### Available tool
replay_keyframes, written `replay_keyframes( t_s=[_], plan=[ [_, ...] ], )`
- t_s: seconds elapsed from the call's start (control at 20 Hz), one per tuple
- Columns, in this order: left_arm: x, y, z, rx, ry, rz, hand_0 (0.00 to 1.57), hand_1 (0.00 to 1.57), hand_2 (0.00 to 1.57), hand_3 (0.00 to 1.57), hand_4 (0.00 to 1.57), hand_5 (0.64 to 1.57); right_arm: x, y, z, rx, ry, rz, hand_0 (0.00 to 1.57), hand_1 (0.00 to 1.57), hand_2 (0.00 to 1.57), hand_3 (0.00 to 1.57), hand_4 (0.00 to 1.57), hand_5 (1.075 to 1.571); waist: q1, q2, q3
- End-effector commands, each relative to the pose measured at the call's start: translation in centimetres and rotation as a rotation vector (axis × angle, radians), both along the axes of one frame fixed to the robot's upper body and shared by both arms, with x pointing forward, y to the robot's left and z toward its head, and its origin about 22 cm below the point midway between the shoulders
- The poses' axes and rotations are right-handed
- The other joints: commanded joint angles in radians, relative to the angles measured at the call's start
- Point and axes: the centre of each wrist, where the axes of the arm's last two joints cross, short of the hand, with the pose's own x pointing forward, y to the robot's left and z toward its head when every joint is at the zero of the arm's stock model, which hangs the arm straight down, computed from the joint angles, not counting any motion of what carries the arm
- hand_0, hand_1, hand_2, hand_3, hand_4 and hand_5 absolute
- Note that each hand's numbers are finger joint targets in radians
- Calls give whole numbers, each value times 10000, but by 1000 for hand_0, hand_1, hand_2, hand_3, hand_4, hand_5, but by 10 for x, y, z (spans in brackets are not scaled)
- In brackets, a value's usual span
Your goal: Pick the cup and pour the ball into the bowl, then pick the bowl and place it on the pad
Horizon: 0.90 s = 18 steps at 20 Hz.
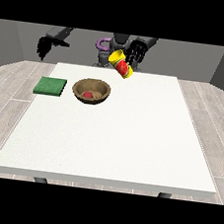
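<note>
A brown bowl [91, 91] sits on the white table [116, 134] at the far left-centre, with a red ball [88, 94] inside it. A yellow cup with a red patch [121, 64] hangs tilted above the table's far edge, to the right of the bowl. The hand at the view's right [136, 51] is right behind the cup with its fingers curled at it. The hand at the view's left [46, 46] hangs past the table's far left corner with its fingers pointing down, holding nothing. A green pad [50, 86] lies flat to the left of the bowl.
The robot's grey torso with a purple ring [102, 44] stands behind the table's far edge. A grey wooden floor surrounds the table.
</note>
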Motion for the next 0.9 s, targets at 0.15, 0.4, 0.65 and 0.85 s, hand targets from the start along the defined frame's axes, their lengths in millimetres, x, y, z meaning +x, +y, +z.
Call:
replay_keyframes(
  t_s=[0.15, 0.4, 0.65, 0.85],
  plan=[
    [-21, 39, -12, -7513, 516, 615, 0, 0, 0, 0, 0, 1550, 34, 43, 15, 230, -931, 373, 0, 0, 0, 0, 303, 1568, -73, 1561, -75],
    [-46, 42, -13, -10029, 625, -2196, 0, 0, 0, 0, 0, 1564, 53, 81, 16, 324, -1047, -782, 0, 0, 0, 0, 201, 1571, 891, 2036, 52],
    [-56, 66, -42, -10611, 736, -3437, 0, 0, 0, 0, 0, 1564, 66, 100, 22, 715, -1171, -1143, 0, 0, 0, 0, 319, 1570, 1160, 2436, 138],
    [-59, 80, -41, -10685, 1046, -3898, 0, 0, 0, 0, 0, 1564, 67, 110, -3, 677, -1003, -1727, 0, 0, 0, 0, 315, 1569, 1367, 2420, 152]
  ],
)
